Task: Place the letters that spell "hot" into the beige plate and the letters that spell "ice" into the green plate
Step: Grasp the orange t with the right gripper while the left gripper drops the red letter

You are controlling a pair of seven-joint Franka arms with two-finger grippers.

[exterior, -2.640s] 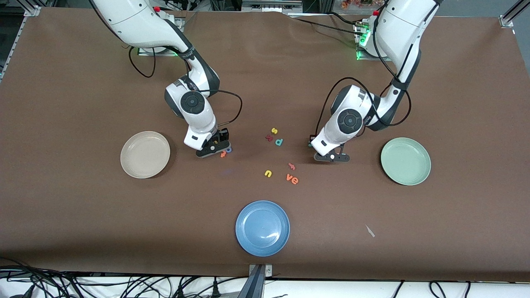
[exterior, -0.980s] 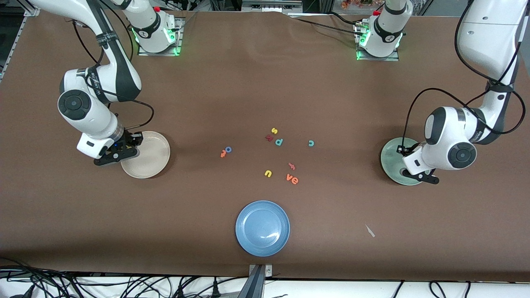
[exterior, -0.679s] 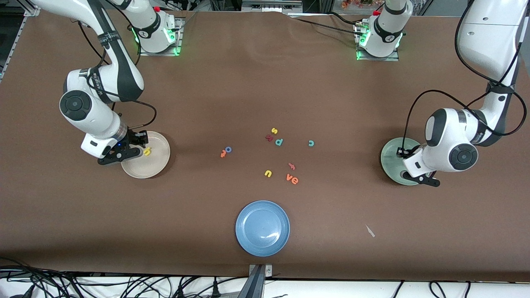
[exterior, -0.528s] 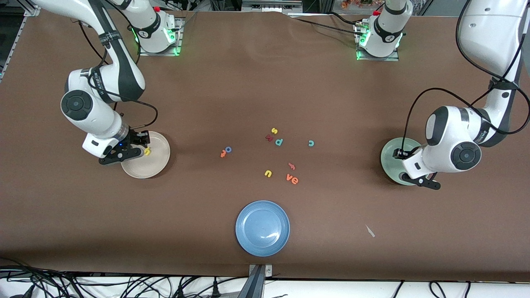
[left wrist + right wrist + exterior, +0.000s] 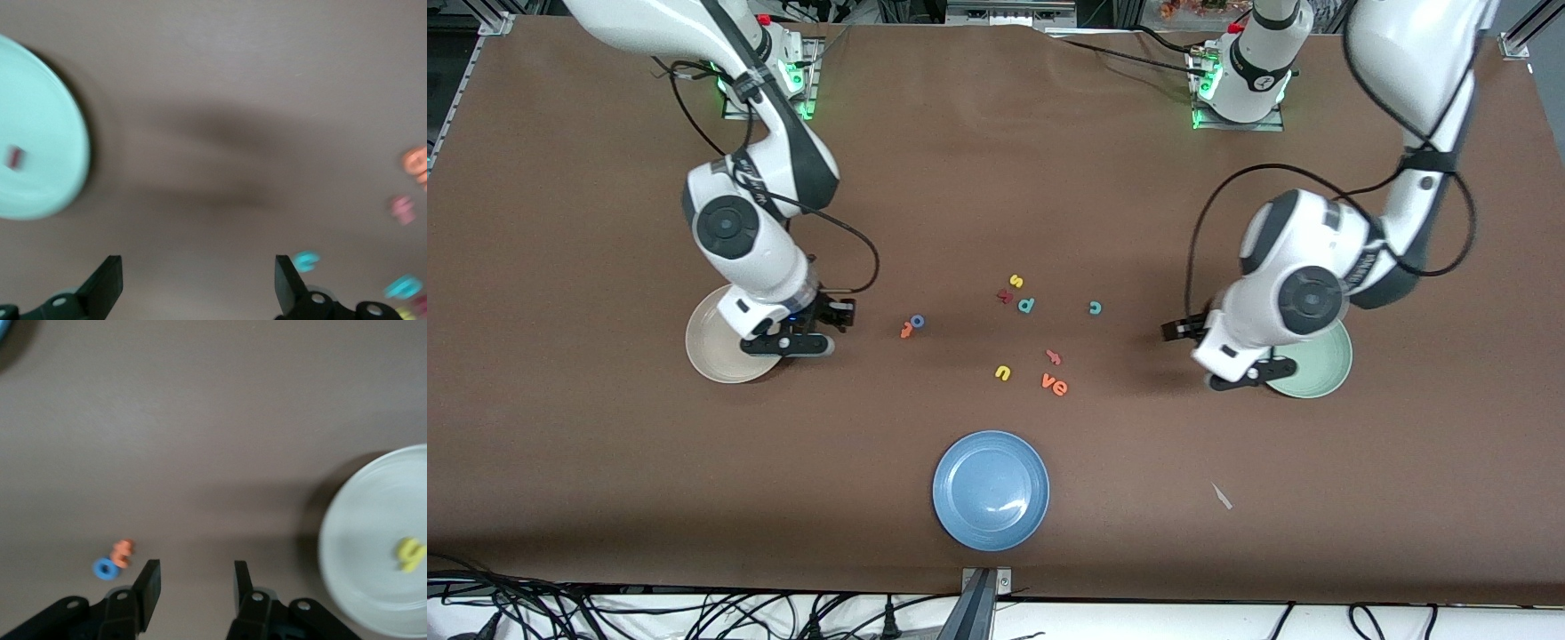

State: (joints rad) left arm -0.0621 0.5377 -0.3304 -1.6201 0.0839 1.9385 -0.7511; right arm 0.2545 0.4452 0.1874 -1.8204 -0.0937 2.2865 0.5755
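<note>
1. The brown tabletop (image 5: 605, 462) carries three plates.
2. The beige plate (image 5: 707, 351) holds the yellow h (image 5: 411, 553); the green plate (image 5: 1320, 369) holds the dark red i (image 5: 14, 157).
3. The left pincer (image 5: 197, 283), fingers wide apart and empty, hangs over bare tabletop beside the green plate.
4. The right pincer (image 5: 197, 583), partly apart and empty, hangs beside the beige plate.
5. The blue o (image 5: 918, 320) touches the orange t (image 5: 906, 331); the teal c (image 5: 1096, 308) and the orange e (image 5: 1060, 388) lie mid-tabletop.
6. Readable letters: "s", "p", "u", "ve".

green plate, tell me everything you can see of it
The green plate is round, shallow, plain pale mint with a raised rim, and looks like smooth plastic. It lies flat on the brown table toward the left arm's end, partly hidden in the front view by the left arm. In the left wrist view a small dark red letter lies in it. The empty, open left gripper is off its edge.
</note>
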